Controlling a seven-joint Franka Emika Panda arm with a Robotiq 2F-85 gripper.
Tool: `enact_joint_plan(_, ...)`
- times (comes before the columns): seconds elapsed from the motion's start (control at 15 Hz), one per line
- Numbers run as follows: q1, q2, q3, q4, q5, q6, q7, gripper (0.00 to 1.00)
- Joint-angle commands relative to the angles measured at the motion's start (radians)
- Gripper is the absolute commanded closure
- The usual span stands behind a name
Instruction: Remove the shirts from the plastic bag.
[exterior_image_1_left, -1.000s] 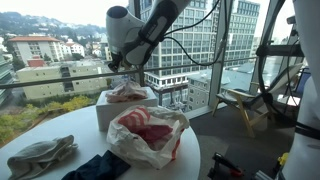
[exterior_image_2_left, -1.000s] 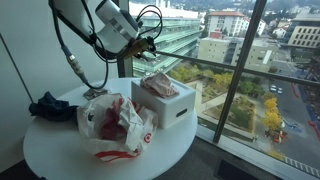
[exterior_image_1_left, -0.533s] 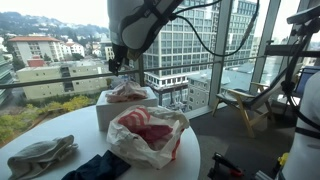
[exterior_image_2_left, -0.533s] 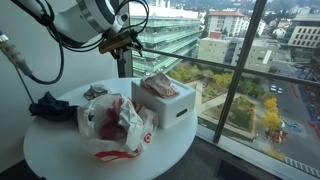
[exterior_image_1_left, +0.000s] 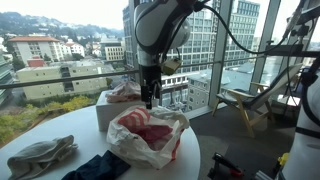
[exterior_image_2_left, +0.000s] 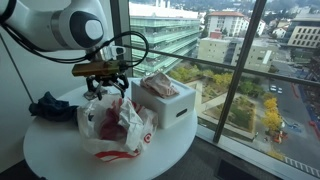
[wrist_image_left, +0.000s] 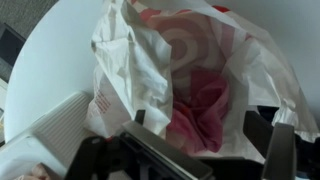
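Starting at the left in an exterior view, a crumpled grey cloth (exterior_image_1_left: 40, 155) lies at the edge of the round white surface (exterior_image_1_left: 70, 125), and a dark blue cloth (exterior_image_1_left: 100, 166) lies just beside it toward the near rim. Further right stands a white box (exterior_image_1_left: 108, 112) with a pale, reddish bundle (exterior_image_1_left: 125, 92) resting on top. In front of the box sits the plastic bag (exterior_image_1_left: 148, 138), white with red print, its mouth gaping upward and red shirt fabric (exterior_image_1_left: 152, 133) visible inside. The hand (exterior_image_1_left: 150, 99) hangs over the bag's mouth, pointing straight down, just in front of the box. From the opposite side, the dark blue cloth (exterior_image_2_left: 48, 105) lies far left and the grey cloth (exterior_image_2_left: 96, 92) behind the bag; then come the bag (exterior_image_2_left: 118, 128) with the hand (exterior_image_2_left: 104, 87) above it, the box (exterior_image_2_left: 175, 108) just beside the bag, and a large window (exterior_image_2_left: 240, 60) onto city buildings at the right. The wrist view looks down into the bag (wrist_image_left: 130, 60), whose crinkled rim spreads over the surface (wrist_image_left: 45, 50), with the red shirt (wrist_image_left: 200, 95) bunched in the hollow. The hand (wrist_image_left: 200, 120) is released: its two dark fingers (wrist_image_left: 264, 128) stand wide apart above the fabric, grasping nothing. Whether they touch the plastic cannot be told.
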Motion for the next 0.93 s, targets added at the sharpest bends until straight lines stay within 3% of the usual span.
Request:
enact_joint_plan(0.0,0.015,-0.03,0.002,-0.083,0.14,-0.105,-0.165,0.0)
enact_joint_plan(0.47,0.019,0.103,0.031,-0.029,0.217,-0.271,-0.239,0.0)
enact_joint_plan(0.67,0.01,0.181,0.039,0.002,0.223,-0.23,-0.235,0.0)
enact_joint_plan(0.87,0.01,0.256,0.059,0.019,0.133,-0.057,-0.206,0.0)
